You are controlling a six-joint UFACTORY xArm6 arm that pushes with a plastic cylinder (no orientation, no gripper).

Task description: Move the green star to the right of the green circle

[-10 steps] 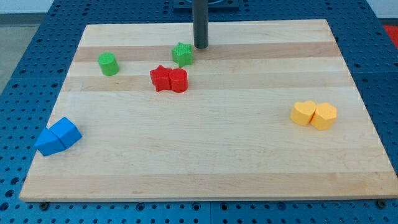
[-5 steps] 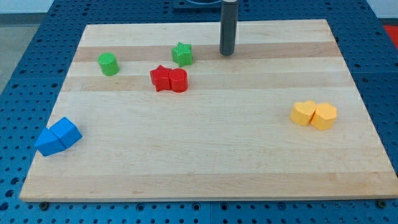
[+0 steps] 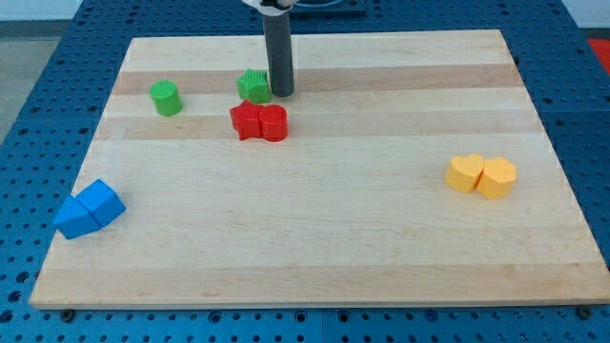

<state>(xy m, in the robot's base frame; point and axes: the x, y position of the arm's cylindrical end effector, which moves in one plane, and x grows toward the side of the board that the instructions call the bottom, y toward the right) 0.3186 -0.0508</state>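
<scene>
The green star (image 3: 254, 87) lies near the view's top, left of centre, on the wooden board (image 3: 315, 238). My tip (image 3: 281, 92) is right against the star's right side. The green circle (image 3: 166, 98) sits further to the view's left, apart from the star.
A red star (image 3: 247, 121) and a red cylinder (image 3: 274, 124) touch each other just below the green star. Two blue blocks (image 3: 88, 210) lie at the view's lower left. Two yellow blocks (image 3: 481, 176) lie at the view's right.
My tip swung right, then came back left against the green star's right side. The star has slid a little to the left, toward the green circle.
</scene>
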